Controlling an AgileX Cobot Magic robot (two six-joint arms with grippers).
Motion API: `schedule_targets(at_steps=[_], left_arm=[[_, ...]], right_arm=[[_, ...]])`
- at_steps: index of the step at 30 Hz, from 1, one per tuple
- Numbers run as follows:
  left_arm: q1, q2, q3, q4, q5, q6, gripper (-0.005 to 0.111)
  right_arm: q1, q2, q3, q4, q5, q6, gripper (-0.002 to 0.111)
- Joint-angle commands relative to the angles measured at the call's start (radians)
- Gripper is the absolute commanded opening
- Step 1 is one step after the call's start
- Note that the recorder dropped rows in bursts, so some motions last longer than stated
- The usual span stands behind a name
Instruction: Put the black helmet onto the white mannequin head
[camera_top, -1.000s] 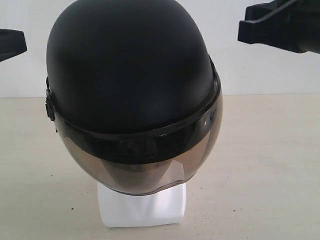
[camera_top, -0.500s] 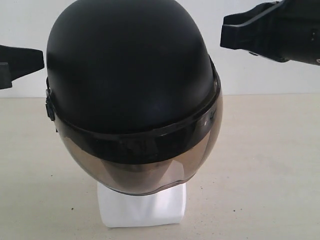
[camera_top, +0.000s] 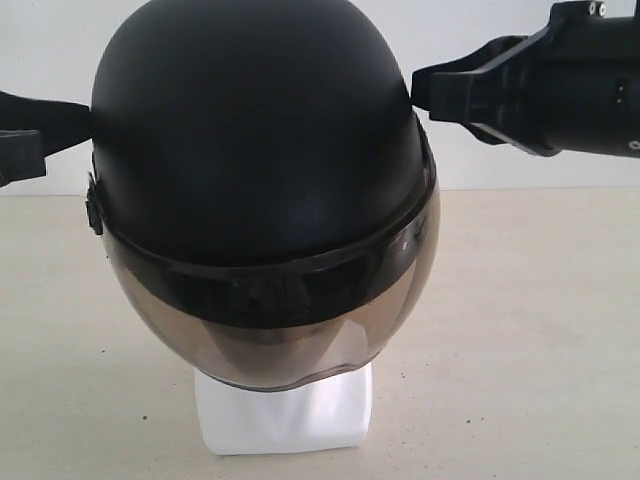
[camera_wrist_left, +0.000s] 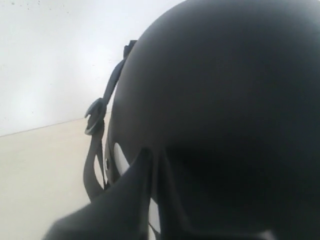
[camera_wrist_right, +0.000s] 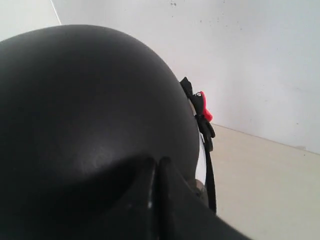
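The black helmet (camera_top: 260, 130) sits over the white mannequin head, whose blocky neck base (camera_top: 285, 415) shows below the smoky visor (camera_top: 275, 335). A face shape is dimly visible behind the visor. My left gripper (camera_top: 82, 122) is shut with nothing in it, and its tips touch the helmet's left side (camera_wrist_left: 225, 100). My right gripper (camera_top: 416, 92) is also shut and bare, with its tips against the helmet's right side (camera_wrist_right: 75, 100). In the wrist views the left gripper (camera_wrist_left: 152, 152) and the right gripper (camera_wrist_right: 156, 162) each press on the shell. A strap with a red buckle (camera_wrist_right: 204, 107) hangs at the helmet's edge.
The head stands on a beige tabletop (camera_top: 540, 350) in front of a white wall (camera_top: 480, 150). A dark strap with a clasp (camera_wrist_left: 95, 117) hangs beside the helmet on the left arm's side.
Both grippers have moved inward from the sides until their tips reach the helmet. The helmet has shifted slightly to the left on the head.
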Motion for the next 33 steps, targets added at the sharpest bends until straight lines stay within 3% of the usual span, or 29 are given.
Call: schedule_targets(at_steps=[1, 20, 28, 33], left_arm=[[-0.007, 0.015, -0.006, -0.122, 0.004, 0.12, 0.005], [-0.007, 0.132, -0.094, -0.157, 0.01, 0.165, 0.005], [-0.007, 0.109, -0.1, -0.157, 0.007, 0.187, 0.005], [-0.007, 0.023, -0.105, -0.139, -0.019, 0.187, 0.005]], right_arm=[[0.001, -0.001, -0.003, -0.066, -0.095, 0.073, 0.0], [0.001, -0.005, -0.003, -0.17, -0.162, 0.191, 0.0], [-0.001, -0.04, -0.003, -0.189, -0.149, 0.191, 0.0], [-0.001, -0.13, -0.003, -0.225, -0.045, 0.193, 0.0]])
